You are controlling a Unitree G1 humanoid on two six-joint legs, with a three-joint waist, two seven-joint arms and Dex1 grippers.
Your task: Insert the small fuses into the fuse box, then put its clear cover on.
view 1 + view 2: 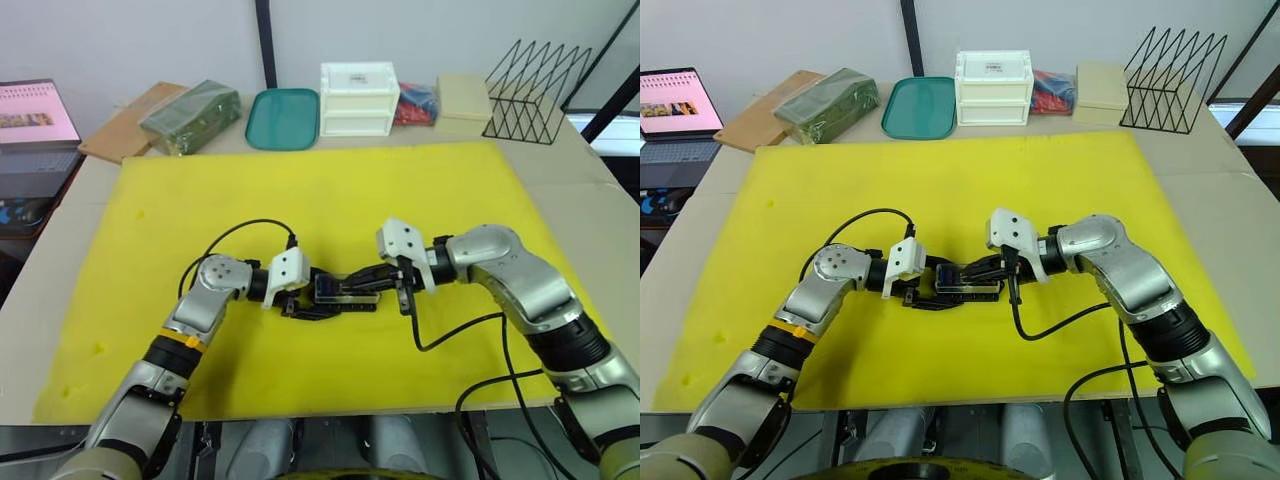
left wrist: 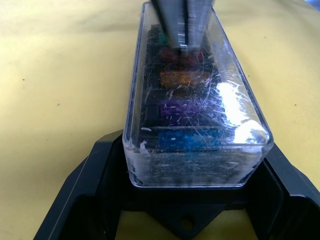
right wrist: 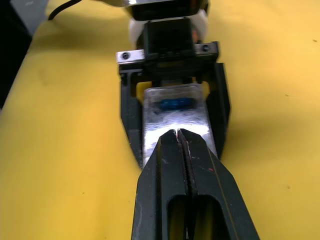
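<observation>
The black fuse box lies on the yellow mat near the table's front middle, between the fingers of my left gripper. The clear cover sits over it. Through the cover I see the small fuses in a row: blue, purple, tan, red and green. My right gripper is shut, and its tips rest on top of the cover's far end. In the right wrist view the left gripper's fingers hug both long sides of the box.
The yellow mat covers most of the table. Along the back edge stand a green package, a teal tray, a white drawer box, a beige box and a wire rack. A laptop sits far left.
</observation>
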